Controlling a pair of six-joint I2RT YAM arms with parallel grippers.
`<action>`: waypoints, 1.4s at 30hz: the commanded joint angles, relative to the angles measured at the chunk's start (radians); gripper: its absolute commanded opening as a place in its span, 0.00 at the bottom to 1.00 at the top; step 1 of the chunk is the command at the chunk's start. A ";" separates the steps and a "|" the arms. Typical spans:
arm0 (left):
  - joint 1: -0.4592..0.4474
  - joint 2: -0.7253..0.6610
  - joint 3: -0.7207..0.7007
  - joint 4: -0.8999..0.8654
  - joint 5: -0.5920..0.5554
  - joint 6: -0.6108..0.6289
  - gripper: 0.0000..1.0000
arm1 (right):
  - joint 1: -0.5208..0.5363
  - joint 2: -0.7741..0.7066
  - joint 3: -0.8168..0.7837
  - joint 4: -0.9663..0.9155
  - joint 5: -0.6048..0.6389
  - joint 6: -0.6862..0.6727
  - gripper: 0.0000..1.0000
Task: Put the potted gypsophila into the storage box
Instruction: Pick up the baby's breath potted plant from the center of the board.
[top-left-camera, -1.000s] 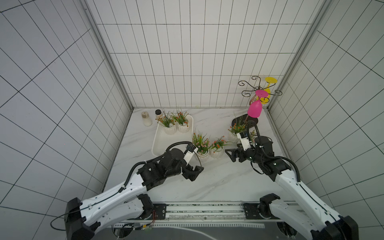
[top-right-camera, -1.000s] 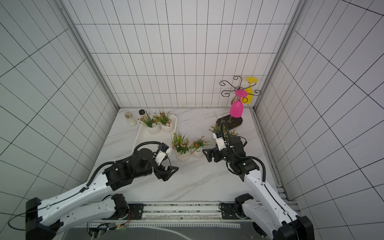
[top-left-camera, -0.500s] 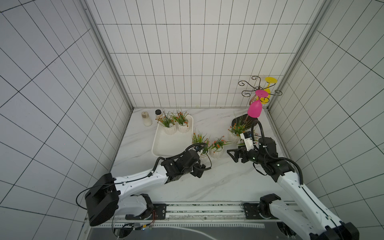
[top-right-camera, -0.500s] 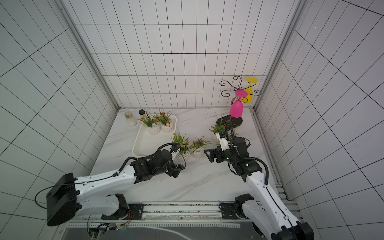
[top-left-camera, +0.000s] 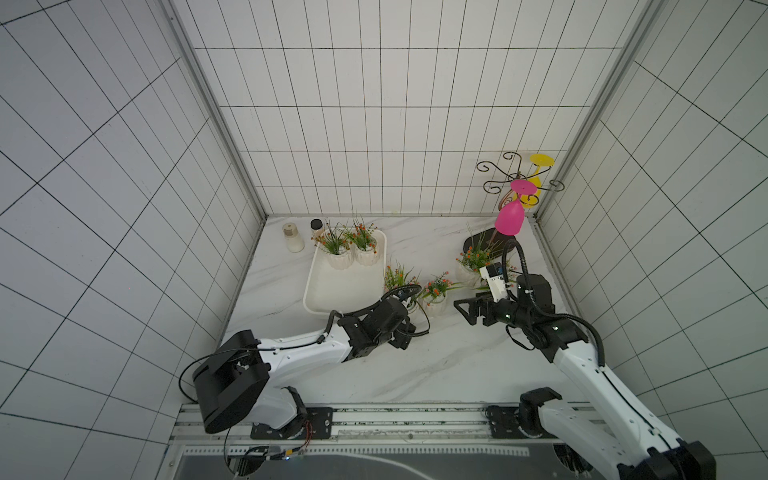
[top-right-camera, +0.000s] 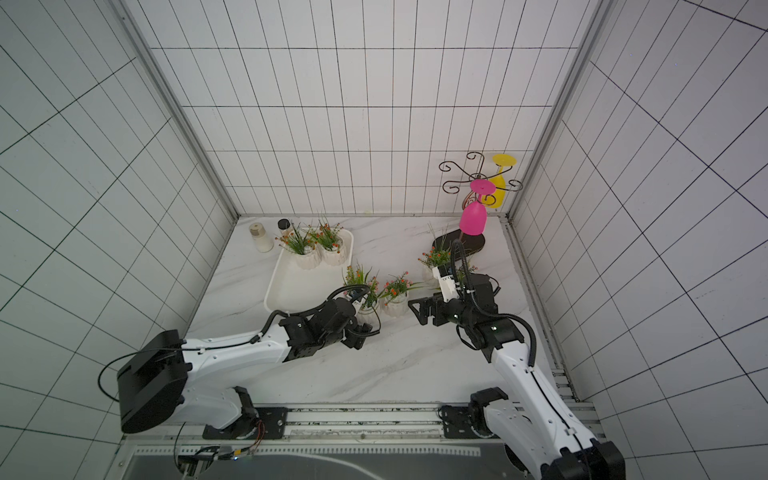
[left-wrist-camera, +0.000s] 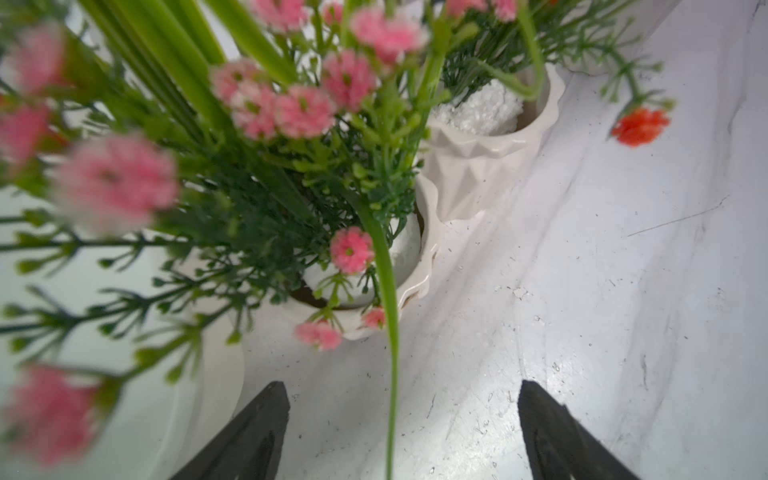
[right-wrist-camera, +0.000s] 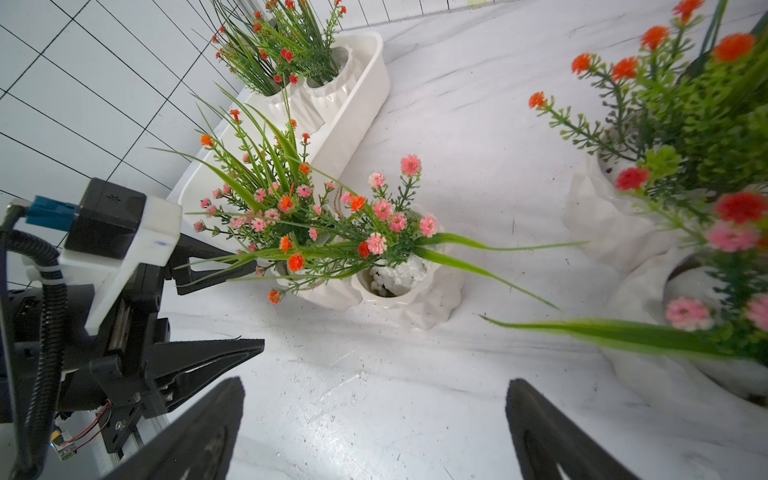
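Note:
The storage box (top-left-camera: 332, 293) is a shallow white tray at the left of the table, with two potted gypsophila (top-left-camera: 340, 255) at its far end. Two more white pots stand together on the marble just right of it: one with pink flowers (left-wrist-camera: 353, 320) (top-left-camera: 405, 286) and its neighbour (top-left-camera: 436, 305) (right-wrist-camera: 409, 299). My left gripper (top-left-camera: 409, 328) (left-wrist-camera: 403, 395) lies low and open, its fingertips just short of the pink-flowered pot, a grass blade hanging between them. My right gripper (top-left-camera: 465, 309) (right-wrist-camera: 374, 395) is open over bare marble, right of the pair.
Two other pots (right-wrist-camera: 615, 216) stand close beside my right wrist. A dark cup stand (top-left-camera: 519, 183) holds a pink goblet (top-left-camera: 509, 220) and a yellow one at the back right. Two small jars (top-left-camera: 293, 239) sit behind the tray. Tiled walls enclose the table.
My left arm has stretched forward and dropped low, bringing its gripper up to the pink-flowered pot, jaws slightly narrower. The right arm has drifted a little to the right.

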 joint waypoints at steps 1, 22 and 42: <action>-0.001 0.012 0.009 0.083 -0.041 0.013 0.88 | -0.012 0.008 0.041 -0.004 -0.025 -0.001 0.99; 0.032 0.152 0.056 0.211 -0.065 0.042 0.90 | -0.015 0.029 0.048 0.008 -0.041 0.009 0.99; 0.069 0.224 0.084 0.266 -0.059 0.018 0.97 | -0.018 0.029 0.047 0.010 -0.046 0.006 0.99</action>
